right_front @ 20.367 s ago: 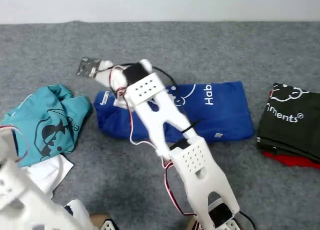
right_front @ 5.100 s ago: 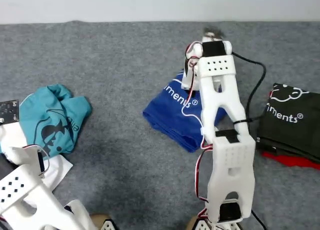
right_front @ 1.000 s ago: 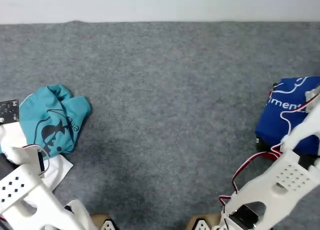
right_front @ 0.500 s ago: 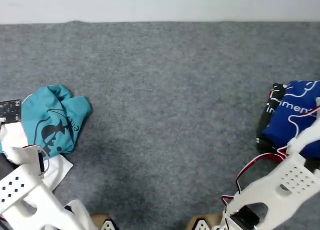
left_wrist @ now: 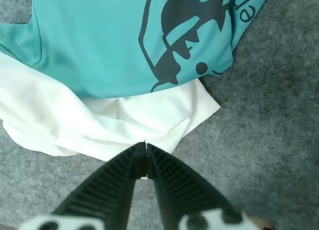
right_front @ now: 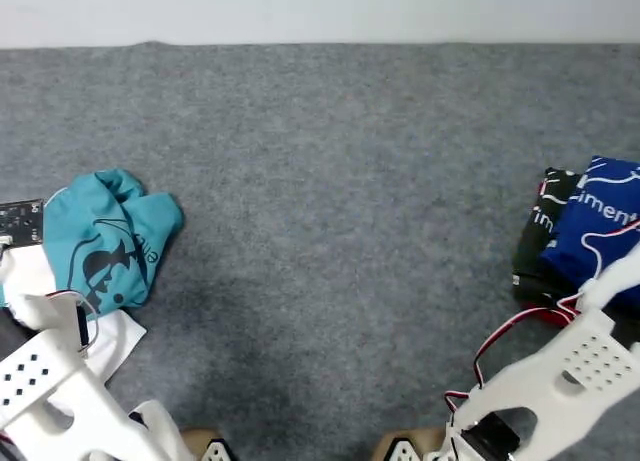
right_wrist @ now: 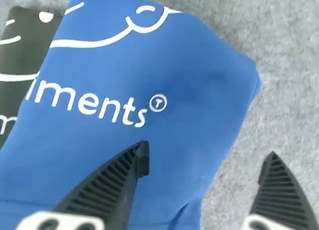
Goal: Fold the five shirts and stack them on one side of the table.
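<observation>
Blue shirt [right_front: 600, 221] slid farther right, now atop black shirt [right_front: 540, 236] at bench [right_front: 330, 181] edge; we see right claw [right_wrist: 207, 157] spread apart directly above it. Left claw [left_wrist: 146, 150], pressed together, hangs at white shirt [left_wrist: 124, 125] edge, teal shirt [left_wrist: 109, 45] just beyond.

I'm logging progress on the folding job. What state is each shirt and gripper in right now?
blue shirt: folded, lying on the black shirt.
black shirt: folded, under the blue one.
teal shirt: crumpled, unfolded.
white shirt: crumpled, partly under the teal shirt.
left gripper: shut, above the white shirt's edge.
right gripper: open, above the blue shirt.
</observation>
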### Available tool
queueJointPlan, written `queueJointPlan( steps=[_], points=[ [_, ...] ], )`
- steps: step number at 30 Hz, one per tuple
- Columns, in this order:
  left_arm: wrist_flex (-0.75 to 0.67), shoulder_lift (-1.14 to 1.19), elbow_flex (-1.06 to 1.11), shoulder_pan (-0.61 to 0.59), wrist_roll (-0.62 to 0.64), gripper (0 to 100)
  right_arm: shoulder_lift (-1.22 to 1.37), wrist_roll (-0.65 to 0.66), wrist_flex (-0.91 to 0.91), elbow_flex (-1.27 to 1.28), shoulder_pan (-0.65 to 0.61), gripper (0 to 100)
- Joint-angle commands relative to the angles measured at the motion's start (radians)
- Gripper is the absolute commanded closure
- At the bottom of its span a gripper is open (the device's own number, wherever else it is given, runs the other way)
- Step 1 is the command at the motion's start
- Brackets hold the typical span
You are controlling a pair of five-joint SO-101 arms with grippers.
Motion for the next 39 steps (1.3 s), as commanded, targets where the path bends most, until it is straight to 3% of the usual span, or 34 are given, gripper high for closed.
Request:
queueJointPlan(
  steps=[1, 3, 7, 8, 10, 14, 21, 29, 39],
  points=[
    [-0.015, -0.014, -0.002, 0.005, -0.009, 99, -0.097, -0.014, 0.077, -0.008, -0.024, 66.0],
    [-0.017, -0.011, -0.002, 0.005, -0.009, 99, -0.124, -0.015, 0.145, -0.008, -0.064, 72.5],
    [-0.018, -0.011, -0.002, 0.005, -0.009, 99, -0.14, -0.015, 0.234, -0.006, -0.151, 97.9],
    [-0.018, -0.011, -0.002, 0.005, -0.009, 99, -0.14, -0.015, 0.246, -0.003, -0.171, 99.8],
    [-0.018, -0.011, -0.002, 0.005, -0.009, 99, -0.133, -0.017, 0.271, -0.002, -0.202, 94.3],
    [-0.018, -0.011, -0.002, 0.005, -0.009, 99, -0.091, -0.017, 0.275, -0.002, -0.246, 99.1],
    [-0.018, -0.011, 0.005, 0.005, -0.009, 99, -0.067, -0.017, 0.401, -0.006, -0.291, 97.0],
    [-0.029, -0.015, 0.045, 0.005, -0.009, 99, -0.071, -0.138, 0.473, -0.006, -0.334, 74.3],
    [-0.032, -0.015, 0.045, 0.005, -0.009, 99, 0.033, -0.133, 0.43, -0.005, -0.349, 77.9]
  ],
)
